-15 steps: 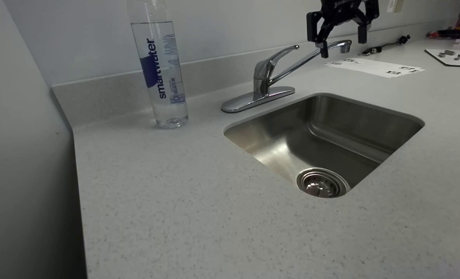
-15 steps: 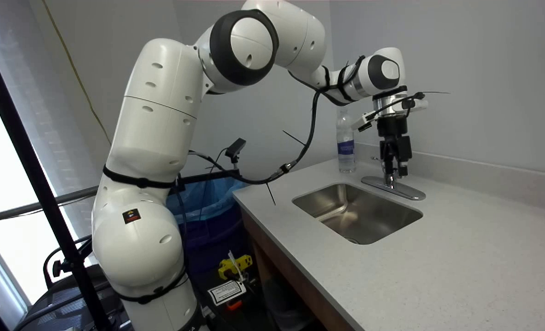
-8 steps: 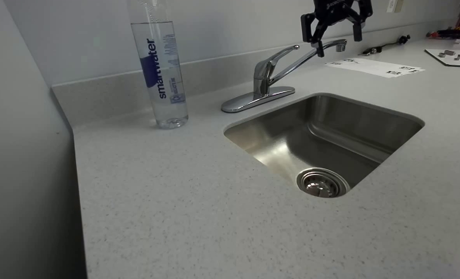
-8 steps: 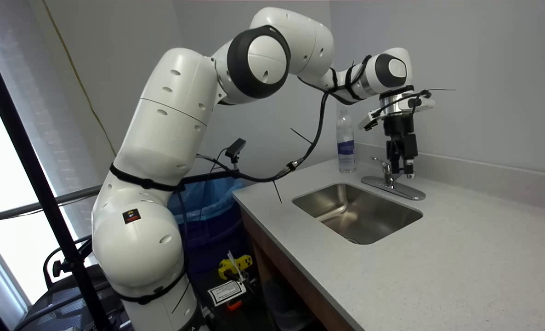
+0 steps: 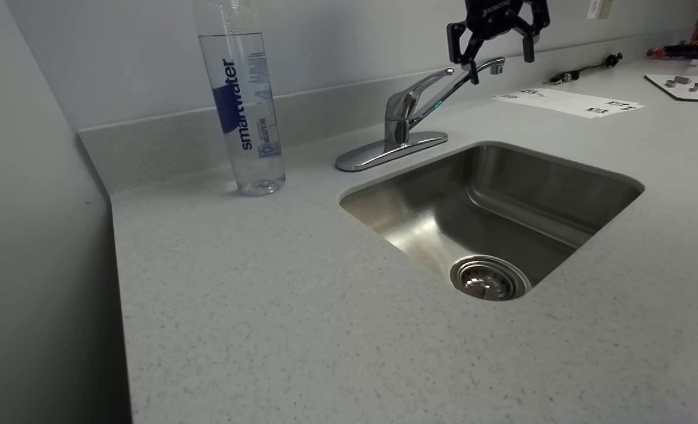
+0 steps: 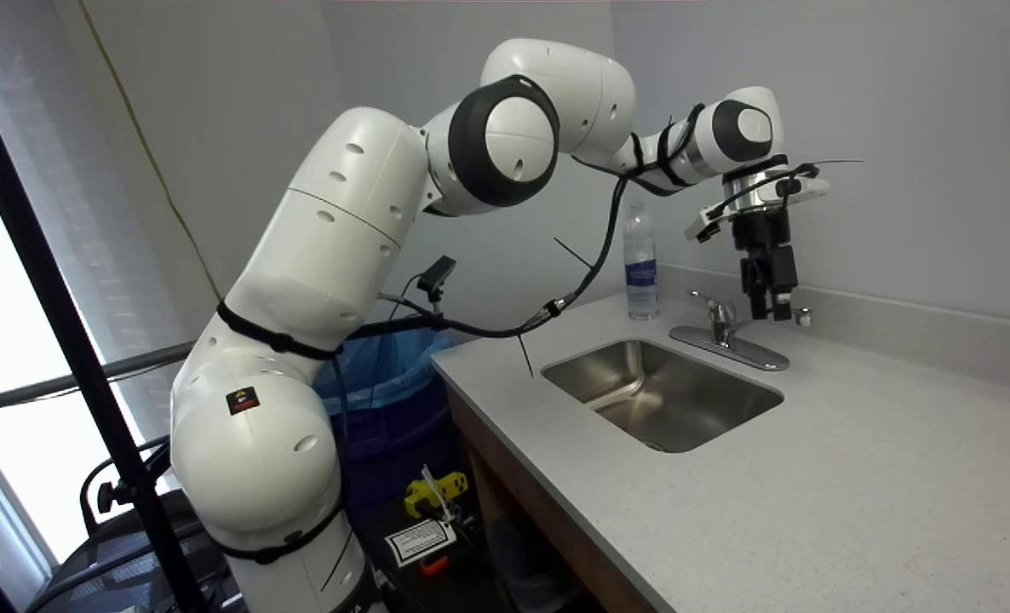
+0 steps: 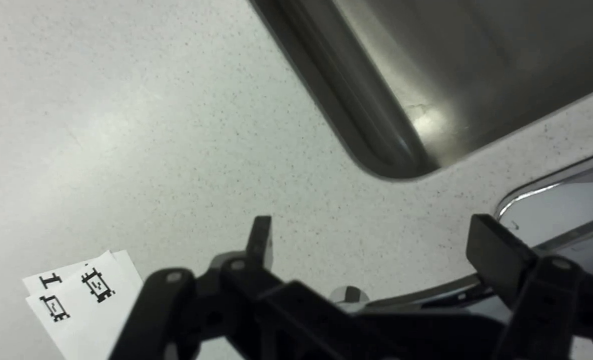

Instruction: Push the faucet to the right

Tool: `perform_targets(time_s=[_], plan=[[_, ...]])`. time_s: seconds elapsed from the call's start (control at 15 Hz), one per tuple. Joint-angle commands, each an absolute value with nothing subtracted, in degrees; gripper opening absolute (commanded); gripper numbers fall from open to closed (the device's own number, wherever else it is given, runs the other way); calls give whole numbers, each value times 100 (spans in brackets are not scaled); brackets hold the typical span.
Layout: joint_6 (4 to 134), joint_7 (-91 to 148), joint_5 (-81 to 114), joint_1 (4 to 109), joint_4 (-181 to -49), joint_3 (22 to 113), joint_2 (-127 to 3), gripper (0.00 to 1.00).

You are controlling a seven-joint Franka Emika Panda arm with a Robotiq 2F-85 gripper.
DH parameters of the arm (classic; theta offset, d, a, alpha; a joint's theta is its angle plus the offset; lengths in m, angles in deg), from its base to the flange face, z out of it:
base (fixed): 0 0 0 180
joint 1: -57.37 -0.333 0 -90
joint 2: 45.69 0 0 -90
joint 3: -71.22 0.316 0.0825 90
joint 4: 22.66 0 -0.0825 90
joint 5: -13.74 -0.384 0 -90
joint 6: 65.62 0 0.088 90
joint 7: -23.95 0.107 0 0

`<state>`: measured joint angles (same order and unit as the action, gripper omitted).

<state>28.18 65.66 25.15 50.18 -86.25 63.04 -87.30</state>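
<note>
The faucet (image 5: 397, 121) is a shiny metal tap behind the sink. It has a lever handle, a thin spout and an oval base plate, and it also shows in an exterior view (image 6: 720, 323). My gripper (image 5: 501, 62) points down with its fingers apart, beside the spout near its outlet end. It is also beside the spout in an exterior view (image 6: 771, 308). In the wrist view the gripper (image 7: 371, 225) is open with no object between the fingertips. The base plate (image 7: 551, 207) is at the right, and the spout is partly hidden behind the gripper linkage. Exact finger contact cannot be told.
A steel sink (image 5: 537, 171) is in front of the faucet. A clear water bottle (image 5: 249, 118) stands on the counter beside the faucet, near the wall. Printed paper sheets (image 5: 567, 103) and a black cable piece (image 5: 590, 68) lie further along. A low backsplash (image 6: 897, 323) runs behind.
My gripper has moved toward the back wall, and the spout has swung the same way with it. The spout outlet now shows past the gripper. The base, handle and bottle have not moved.
</note>
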Motion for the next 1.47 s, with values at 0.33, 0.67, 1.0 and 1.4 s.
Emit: perform_targets(time_s=[0.33, 0.67, 1.0, 1.4], plan=[[3241, 6668, 2656, 5023, -7328, 6186, -9516, 100], [3471, 6693, 2648, 5020, -7130, 6186, -9678, 100], [3701, 6737, 2671, 5006, -7007, 6142, -9794, 100], [3998, 6753, 2702, 4995, -6920, 6115, -9862, 100]])
